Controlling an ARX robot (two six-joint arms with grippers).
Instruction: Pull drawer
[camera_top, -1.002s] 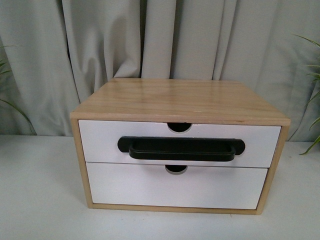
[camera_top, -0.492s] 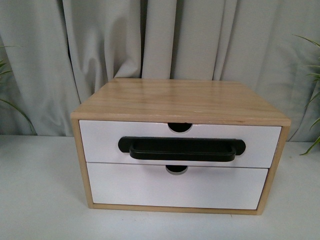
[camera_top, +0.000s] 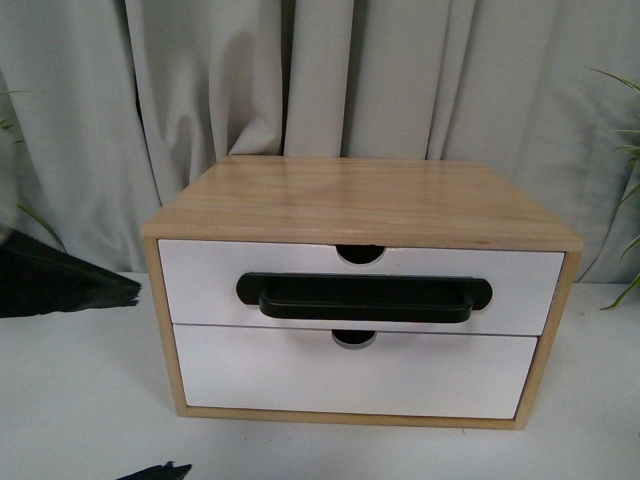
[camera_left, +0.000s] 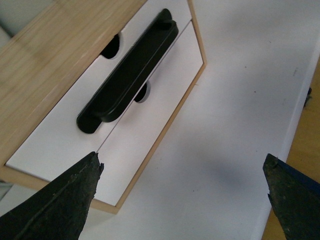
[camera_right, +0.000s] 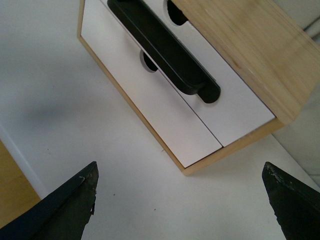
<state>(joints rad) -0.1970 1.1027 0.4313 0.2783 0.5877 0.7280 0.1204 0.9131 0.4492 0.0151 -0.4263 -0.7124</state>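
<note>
The drawer, the upper of two in a light wood cabinet, is pushed in level with the frame. It has a white front, a long black bar handle and a half-round notch. My left gripper is open over the white table, short of the cabinet's left front corner, with nothing between its fingers. The handle lies beyond it. My right gripper is also open and empty, off the right front corner, apart from the handle. Two dark left fingers show in the front view.
Below the drawer sits a plain white drawer front with no handle, also shut. The cabinet stands on a white table. Grey curtains hang behind it, and plant leaves reach in at the right edge. The table's edge shows in the left wrist view.
Dark finger shapes of the left gripper have come into the front view at the left edge and bottom edge. The drawer and cabinet have not moved.
</note>
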